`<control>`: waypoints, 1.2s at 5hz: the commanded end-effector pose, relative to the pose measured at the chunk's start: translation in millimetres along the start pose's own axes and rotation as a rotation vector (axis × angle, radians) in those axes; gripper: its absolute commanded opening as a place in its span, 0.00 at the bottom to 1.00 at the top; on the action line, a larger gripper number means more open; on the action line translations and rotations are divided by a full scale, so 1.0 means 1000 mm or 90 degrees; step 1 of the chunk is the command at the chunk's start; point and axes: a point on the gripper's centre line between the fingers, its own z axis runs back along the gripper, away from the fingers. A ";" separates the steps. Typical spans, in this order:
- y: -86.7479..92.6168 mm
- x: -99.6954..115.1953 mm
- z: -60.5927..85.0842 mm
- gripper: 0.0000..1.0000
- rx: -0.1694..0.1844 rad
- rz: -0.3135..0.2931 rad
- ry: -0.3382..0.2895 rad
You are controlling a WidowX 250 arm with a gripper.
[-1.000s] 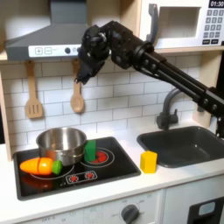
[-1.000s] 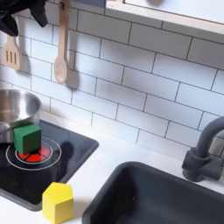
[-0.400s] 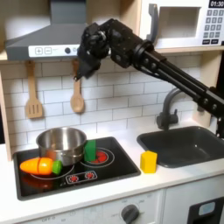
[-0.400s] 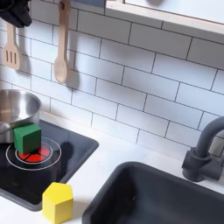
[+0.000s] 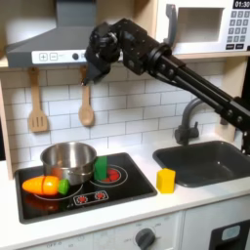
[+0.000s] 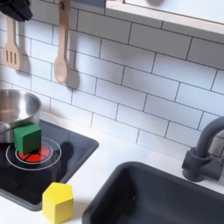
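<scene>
My black gripper (image 5: pixel 93 74) hangs high by the range hood, just above the handle of a wooden spoon (image 5: pixel 86 109) on the tiled wall; nothing shows between its fingers, and their spacing is too dark to read. A dark part of it shows in the second exterior view's top left corner (image 6: pixel 16 9). Far below on the black stovetop (image 5: pixel 122 186) stand a silver pot (image 5: pixel 68 161), a green block (image 5: pixel 101 168) on the red burner, and an orange carrot (image 5: pixel 44 185). In the second exterior view the green block (image 6: pixel 27 137) stands beside the pot (image 6: pixel 12 109).
A yellow block (image 5: pixel 166 180) (image 6: pixel 58 201) sits on the counter between the stove and the sink (image 5: pixel 210 161). A faucet (image 5: pixel 186 122) rises behind the sink. A slotted spatula (image 5: pixel 37 105) hangs left of the spoon. A microwave (image 5: pixel 205 24) sits at the upper right.
The gripper has risen a little toward the hood, and less of it shows in the second exterior view's top left corner. Nothing on the stove or counter moved.
</scene>
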 end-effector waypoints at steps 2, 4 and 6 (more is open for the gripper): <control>-0.010 0.013 0.004 0.00 -0.024 0.015 -0.036; -0.011 0.019 0.011 0.00 -0.056 0.032 -0.067; -0.008 0.021 0.008 0.00 -0.054 0.043 -0.064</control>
